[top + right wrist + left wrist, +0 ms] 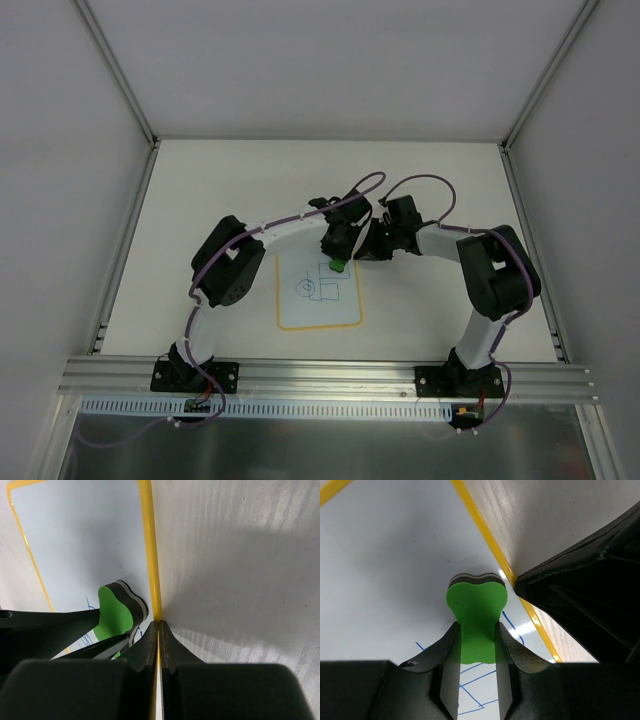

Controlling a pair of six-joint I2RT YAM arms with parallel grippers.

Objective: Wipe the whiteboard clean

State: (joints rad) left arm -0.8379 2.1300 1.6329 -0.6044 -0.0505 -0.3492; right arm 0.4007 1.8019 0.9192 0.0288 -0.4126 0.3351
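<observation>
The whiteboard point(318, 305) lies flat on the table, white with a thin yellow border, and carries a blue line drawing point(322, 286). My left gripper point(337, 258) is over its upper right part and is shut on a small green eraser block point(339, 266). In the left wrist view the eraser point(477, 605) sits between my fingers point(451, 650) and its end rests on the board point(385, 570), with blue lines point(470, 685) beneath. My right gripper point(158, 623) is shut, its tips at the board's yellow right edge point(147, 545). The eraser also shows in the right wrist view point(114, 612).
The pale wood-grain table point(440, 190) is walled by white panels with aluminium posts. An aluminium rail point(330, 375) runs along the near edge, where both arm bases are bolted. The right arm's black body point(590, 595) is close beside the left gripper.
</observation>
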